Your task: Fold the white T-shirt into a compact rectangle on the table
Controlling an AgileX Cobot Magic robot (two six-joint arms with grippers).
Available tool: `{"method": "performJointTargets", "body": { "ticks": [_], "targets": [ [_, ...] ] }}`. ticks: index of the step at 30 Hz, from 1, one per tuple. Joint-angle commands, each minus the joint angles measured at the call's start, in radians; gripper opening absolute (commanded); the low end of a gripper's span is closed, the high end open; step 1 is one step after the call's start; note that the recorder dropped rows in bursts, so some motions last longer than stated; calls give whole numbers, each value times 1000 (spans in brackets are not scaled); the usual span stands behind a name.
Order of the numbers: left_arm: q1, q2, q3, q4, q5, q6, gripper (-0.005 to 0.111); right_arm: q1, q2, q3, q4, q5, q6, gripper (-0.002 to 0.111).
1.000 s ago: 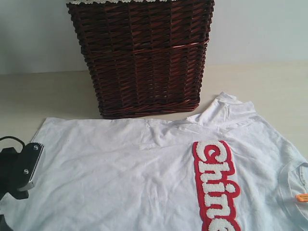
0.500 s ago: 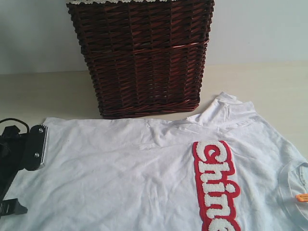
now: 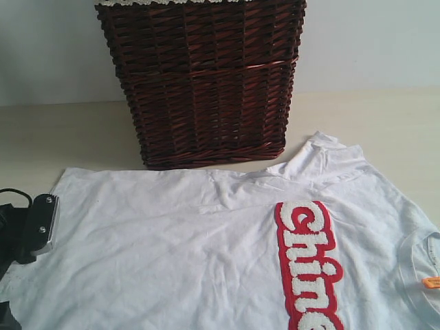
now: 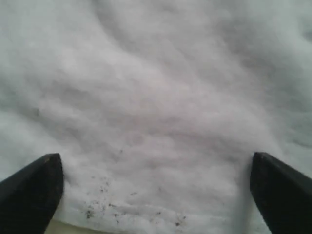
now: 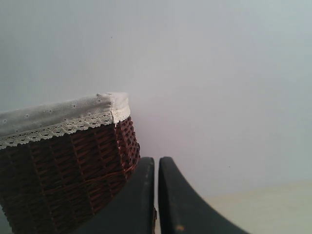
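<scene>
The left pincer [image 4: 156, 195] stands spread wide, its two dark fingers [image 4: 29, 195] far apart and nothing gripped between them. It hangs low over one edge of the white T-shirt [image 3: 185, 240], at the left of the exterior view. Under that pincer the cloth is soft and gently rippled, with a scatter of small dark specks [image 4: 102, 207] near its hem, and a thin strip of the pale surface [image 3: 69, 130] shows past the hem. The shirt lies spread open and mostly flat on the surface in front of the basket [image 3: 206, 82], with shallow creases across its body. A red band [image 3: 309, 268] crosses the chest and runs down the picture. It carries fuzzy white letters, of which "Chine" can be read before the frame cuts them off. One short sleeve [image 3: 323, 155] sticks out toward the back, and the collar at the right edge carries a small orange tag [image 3: 432, 282]. The right pincer [image 5: 156, 195] is pressed together and empty, raised in the air and facing the dark brown wicker basket with its white lace trim [image 5: 63, 127].
</scene>
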Motion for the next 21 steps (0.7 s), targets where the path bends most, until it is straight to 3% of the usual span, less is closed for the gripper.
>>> {"method": "performJointTargets", "body": {
  "ticks": [1, 12, 21],
  "targets": [
    [43, 24, -5, -8, 108, 66, 105, -7, -6, 9, -8, -2, -6, 5],
    [55, 24, -5, -10, 77, 201, 105, -7, -6, 9, -8, -2, -6, 5],
    [55, 24, -5, -10, 75, 201, 105, -7, -6, 9, -8, -2, -6, 5]
  ]
}}
